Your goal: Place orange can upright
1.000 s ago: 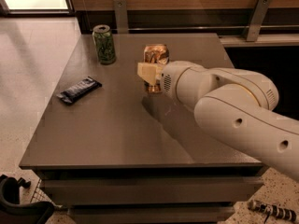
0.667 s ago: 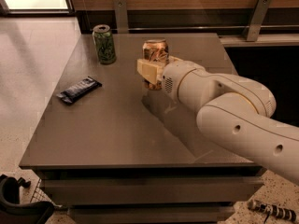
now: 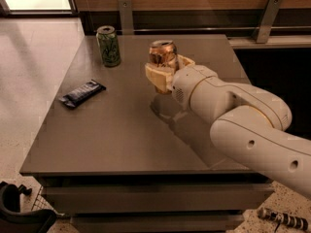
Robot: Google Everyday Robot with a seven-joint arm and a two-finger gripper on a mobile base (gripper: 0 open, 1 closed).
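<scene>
The orange can (image 3: 163, 56), with an orange-brown and white label and a silver top, stands upright between the fingers of my gripper (image 3: 167, 72) near the middle back of the grey table (image 3: 116, 130). The cream fingers (image 3: 156, 75) wrap both sides of the can's lower half. The can's base shows below the gripper's fingers, but I cannot tell whether it rests on the table. My white arm reaches in from the lower right.
A green can with dark markings (image 3: 108, 45) stands upright at the table's back left. A dark snack bar (image 3: 81, 92) lies on the left side. A wooden wall with metal brackets (image 3: 266, 17) runs behind the table.
The can is still upright in the gripper, and the gripper has turned slightly in place.
</scene>
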